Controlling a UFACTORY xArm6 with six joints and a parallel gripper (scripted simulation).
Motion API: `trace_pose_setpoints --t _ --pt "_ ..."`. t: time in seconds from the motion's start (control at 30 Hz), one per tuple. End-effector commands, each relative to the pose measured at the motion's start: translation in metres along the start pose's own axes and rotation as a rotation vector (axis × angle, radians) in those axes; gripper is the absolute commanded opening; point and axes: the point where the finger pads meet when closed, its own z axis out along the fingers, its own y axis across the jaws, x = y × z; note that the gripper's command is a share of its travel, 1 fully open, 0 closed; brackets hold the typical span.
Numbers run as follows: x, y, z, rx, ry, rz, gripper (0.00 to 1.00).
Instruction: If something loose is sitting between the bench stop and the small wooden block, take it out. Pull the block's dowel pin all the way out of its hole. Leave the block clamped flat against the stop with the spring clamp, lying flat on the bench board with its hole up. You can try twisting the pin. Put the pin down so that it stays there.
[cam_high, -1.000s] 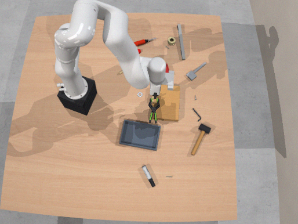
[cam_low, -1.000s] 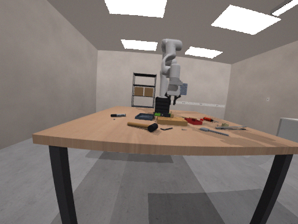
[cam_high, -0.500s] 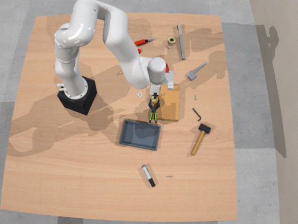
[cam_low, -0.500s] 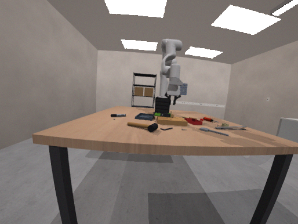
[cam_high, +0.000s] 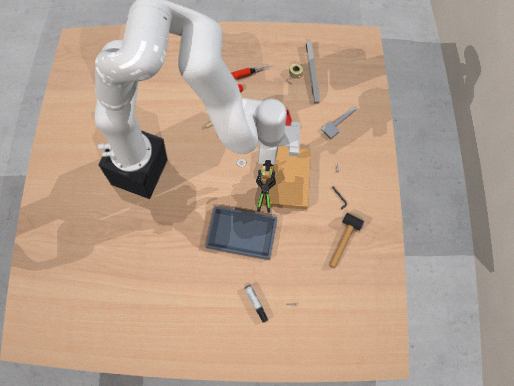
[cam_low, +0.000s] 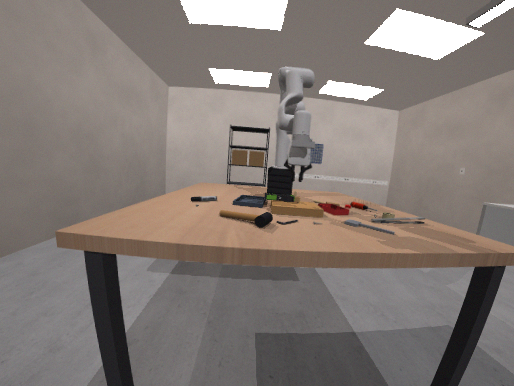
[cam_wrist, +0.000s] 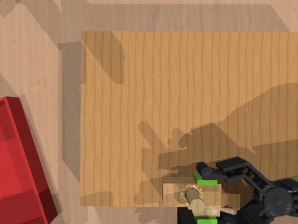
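The small wooden block (cam_wrist: 175, 194) lies at the near edge of the bench board (cam_high: 296, 176) (cam_wrist: 175, 100). Its dowel pin (cam_wrist: 194, 199) stands in the hole, which faces up. The black and green spring clamp (cam_high: 264, 194) (cam_wrist: 240, 176) grips the block, with its green pads on both sides. I cannot make out the bench stop or anything loose beside the block. My gripper (cam_low: 295, 175) hangs well above the block and pin. Its fingers are partly apart and hold nothing. The fingers do not show in the wrist view.
A red tray (cam_wrist: 20, 165) (cam_low: 334, 208) lies beside the board. A grey bin (cam_high: 241, 232) sits just past the clamp handles. A mallet (cam_high: 345, 239), a hex key (cam_high: 340, 196), a marker (cam_high: 256, 302), a washer (cam_high: 242, 162), a screwdriver (cam_high: 247, 73) and a steel bar (cam_high: 312, 71) lie around.
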Motion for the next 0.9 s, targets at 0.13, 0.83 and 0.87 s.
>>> trace_pose_setpoints --t 0.13,0.83,0.87 --pt "0.002 0.0 0.007 0.0 0.004 0.0 0.28" --pt "0.002 -0.001 0.027 0.0 0.004 0.0 0.28" --pt "0.002 -0.001 0.027 0.0 0.004 0.0 0.28"
